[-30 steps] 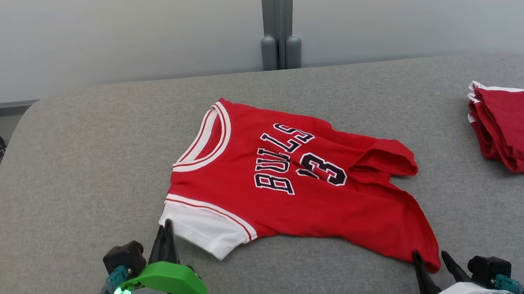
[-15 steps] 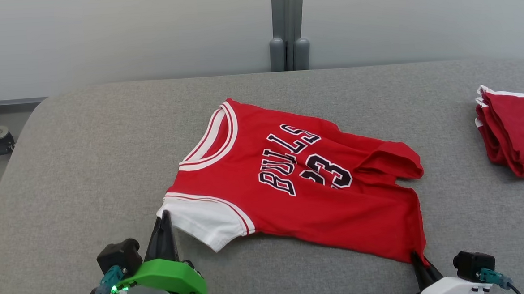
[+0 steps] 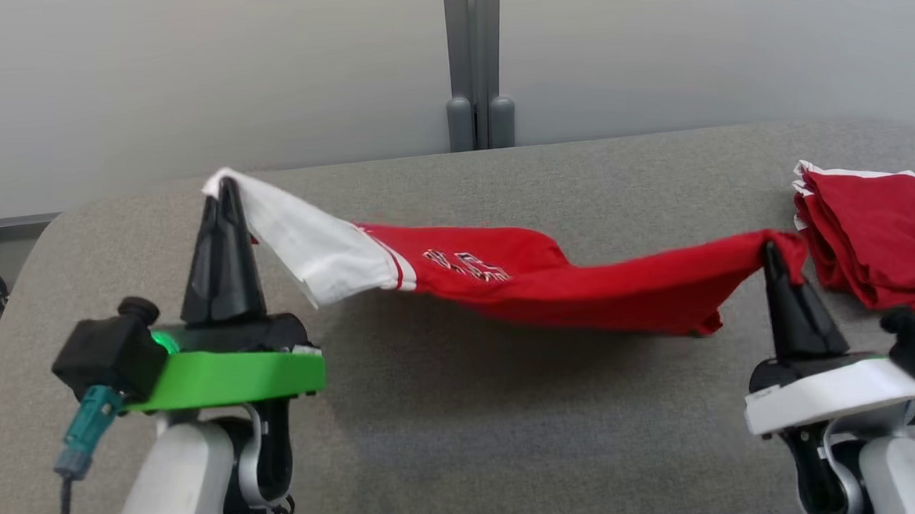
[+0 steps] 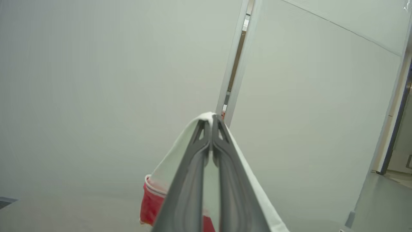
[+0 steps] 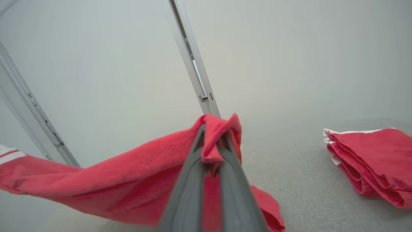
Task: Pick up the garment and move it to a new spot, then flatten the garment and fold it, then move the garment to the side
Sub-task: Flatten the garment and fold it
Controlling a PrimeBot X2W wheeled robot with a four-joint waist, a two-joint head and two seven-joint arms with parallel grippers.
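Red jersey (image 3: 569, 298) hangs stretched between both end effectors over the grey tabletop (image 3: 466, 429). Left end effector (image 3: 224, 189) is pressed together on the white sleeve (image 3: 316, 245); right end effector (image 3: 771, 250) pinches a red hem corner. Chest lettering (image 3: 466, 264) is folded, foreshortened and unreadable. Folded red garments (image 3: 872, 251) lie at right, partly cut off.

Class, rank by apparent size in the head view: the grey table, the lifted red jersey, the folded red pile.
1. grey table
2. lifted red jersey
3. folded red pile, though the frame edge cuts it off, so this place is less sure
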